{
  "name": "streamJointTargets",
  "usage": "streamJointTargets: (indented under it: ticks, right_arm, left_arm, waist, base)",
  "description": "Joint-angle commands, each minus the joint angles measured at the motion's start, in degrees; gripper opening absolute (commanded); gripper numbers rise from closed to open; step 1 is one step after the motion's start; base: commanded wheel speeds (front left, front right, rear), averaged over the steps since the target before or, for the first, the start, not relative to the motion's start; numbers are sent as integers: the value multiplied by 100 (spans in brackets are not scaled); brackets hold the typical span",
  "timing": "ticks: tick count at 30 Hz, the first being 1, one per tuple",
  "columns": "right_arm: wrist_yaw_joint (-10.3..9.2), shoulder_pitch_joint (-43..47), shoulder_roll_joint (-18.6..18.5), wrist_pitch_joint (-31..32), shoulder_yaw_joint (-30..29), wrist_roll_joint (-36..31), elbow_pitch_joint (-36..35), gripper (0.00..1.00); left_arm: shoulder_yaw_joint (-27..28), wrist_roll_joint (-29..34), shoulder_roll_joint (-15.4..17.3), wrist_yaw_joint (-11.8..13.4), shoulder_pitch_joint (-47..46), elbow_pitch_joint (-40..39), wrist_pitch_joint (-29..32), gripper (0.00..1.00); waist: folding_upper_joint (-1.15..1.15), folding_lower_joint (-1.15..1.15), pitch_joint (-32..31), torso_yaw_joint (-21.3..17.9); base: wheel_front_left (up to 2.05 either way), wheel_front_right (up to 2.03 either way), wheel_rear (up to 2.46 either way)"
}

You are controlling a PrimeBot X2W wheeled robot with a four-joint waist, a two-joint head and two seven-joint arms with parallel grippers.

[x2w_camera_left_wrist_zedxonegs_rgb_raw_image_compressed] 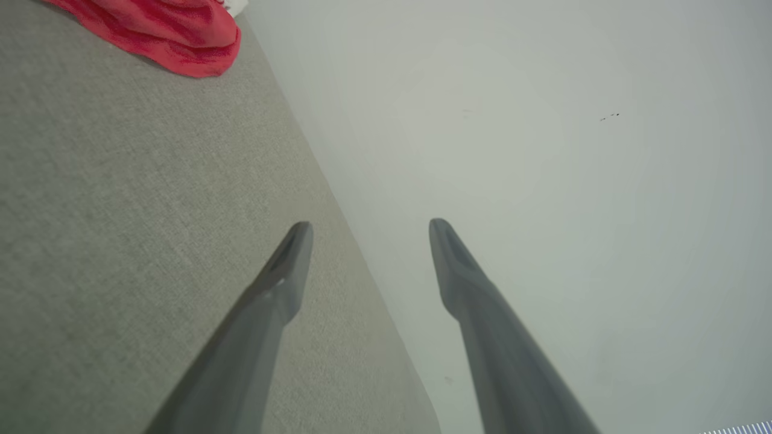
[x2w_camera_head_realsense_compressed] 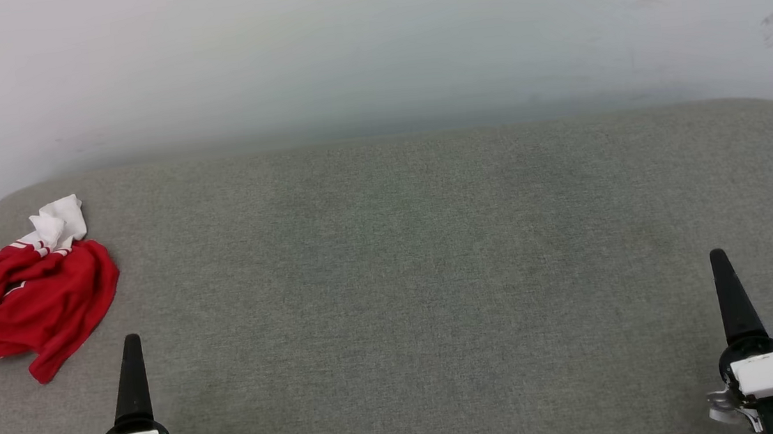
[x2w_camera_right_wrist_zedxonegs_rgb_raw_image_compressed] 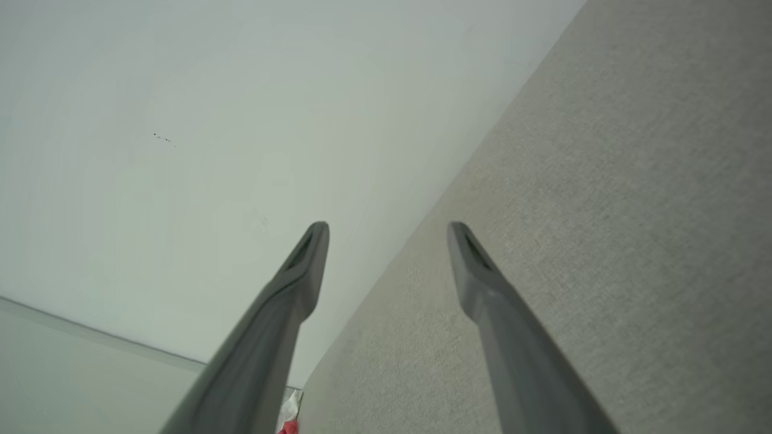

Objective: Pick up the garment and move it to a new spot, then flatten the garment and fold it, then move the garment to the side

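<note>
Garment (x2w_camera_head_realsense_compressed: 30, 304) is found crumpled at the far left of the grey padded surface (x2w_camera_head_realsense_compressed: 390, 258), near its rounded back-left corner. The red body is bunched, 1 white sleeve (x2w_camera_head_realsense_compressed: 61, 221) is folded up on the far side, and 1 red tail (x2w_camera_head_realsense_compressed: 50, 365) is pointed toward the near edge. Nothing is flattened or folded yet, so step 1, the pick-up, is judged to be in hand.

Left gripper (x2w_camera_left_wrist_zedxonegs_rgb_raw_image_compressed: 369, 229) is seen just right of the garment and nearer the robot, apart from it, with fingers spread wide and nothing held. It is the obvious arm for the grab. The approach should be made from above onto the thickest red bunch, not the thin tail, so that several layers are caught in 1 pinch. Fingers are best lowered until the padding is brushed, then closed fully. The lift should be kept slow in case a sleeve drags.

The middle of the surface, between the 2 grippers, is suggested as the new spot: it is judged reachable by both arms for flattening.

Right gripper (x2w_camera_right_wrist_zedxonegs_rgb_raw_image_compressed: 389, 232) is seen at the far right, well apart from the garment, likewise wide open and empty. It need not be moved until the garment is set down centrally.
</note>
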Motion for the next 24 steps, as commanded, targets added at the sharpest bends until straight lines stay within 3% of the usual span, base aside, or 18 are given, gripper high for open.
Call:
streamJointTargets:
  ticks: [1, 14, 24]
  right_arm:
    - [1, -28, -5, -62, 5, -318, -212, 100]
    - [2, -42, -5, -320, 213, -2275, -974, 100]
    - [2, 35, -4, -499, 421, -3381, -1234, 100]
  left_arm:
    - [49, 283, 19, -4, -66, -208, -53, 100]
    - [-676, 2438, 23, 530, 22, -1286, -314, 100]
    - [-1235, 3702, 56, 634, 120, -1494, -493, 100]
  waist:
    - [0, 0, 6, -5]
    - [0, 0, 72, -57]
    - [0, 0, 95, -102]
  base:
    - [0, 0, 0]
    - [0, 0, 0]
    - [0, 0, 0]
